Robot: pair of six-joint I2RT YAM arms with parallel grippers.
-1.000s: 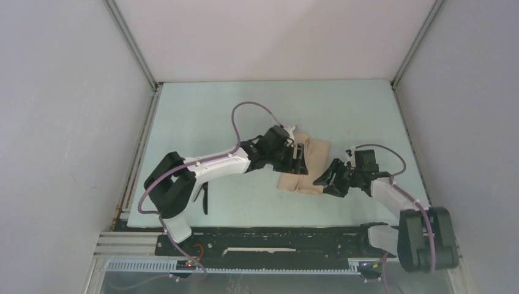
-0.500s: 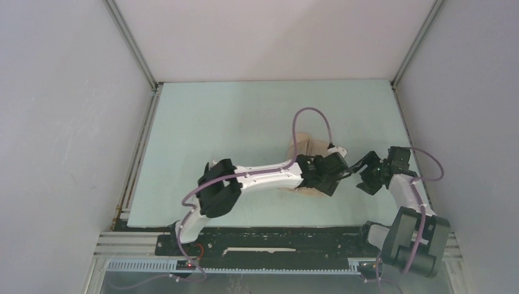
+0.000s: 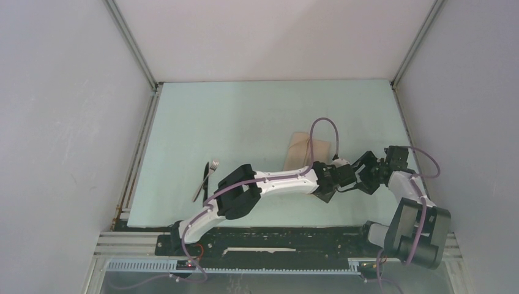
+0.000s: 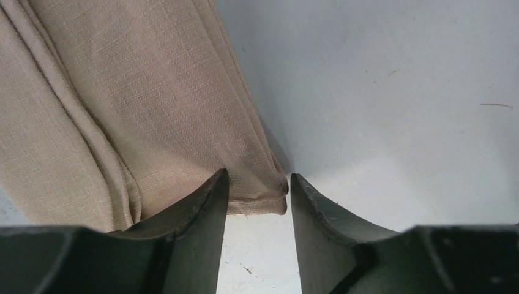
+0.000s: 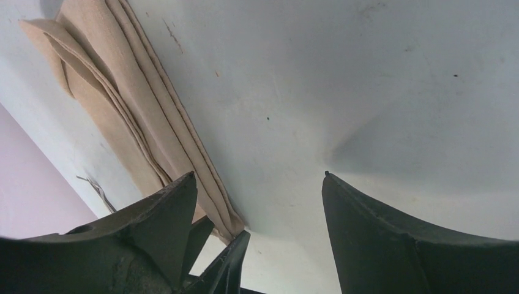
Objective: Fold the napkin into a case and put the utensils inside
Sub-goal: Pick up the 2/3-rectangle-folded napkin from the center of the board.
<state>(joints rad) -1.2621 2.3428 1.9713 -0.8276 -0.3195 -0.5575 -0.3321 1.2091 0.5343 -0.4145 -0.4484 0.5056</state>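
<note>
Left pincer (image 4: 257, 184), narrow but not clamped, straddles the near corner of the folded beige cloth napkin (image 4: 141, 92) on the pale desk (image 4: 398, 92), apparently to lift it for folding; right pincer (image 5: 258, 177) stands wide beside it

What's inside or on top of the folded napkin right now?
Nothing shows on the napkin; the fork and knife lie on the table to its left. The left gripper straddles its near corner. Whatever is between the layers is hidden.

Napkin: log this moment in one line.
napkin folded flat | left pincer open astride its corner | right pincer open, empty | fork, knife lying left
</note>
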